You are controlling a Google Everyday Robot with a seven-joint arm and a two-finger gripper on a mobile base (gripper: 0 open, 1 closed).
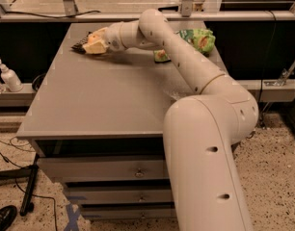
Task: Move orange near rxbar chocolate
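Camera view shows the arm (pixel 186 61) stretched over the grey counter (pixel 89 109) to its far left corner. At that corner the end effector (pixel 95 42) is opening to let go of the orange (pixel 92 36), of which only a patch of peel shows. It sits just beside the dark rxbar chocolate (pixel 80 45). A green chip bag (pixel 201 37) lies well apart, at the far right.

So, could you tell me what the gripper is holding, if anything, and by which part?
The gripper, at a far corner of the table, is opening to let go of the orange. The rxbar chocolate lies just beside it.
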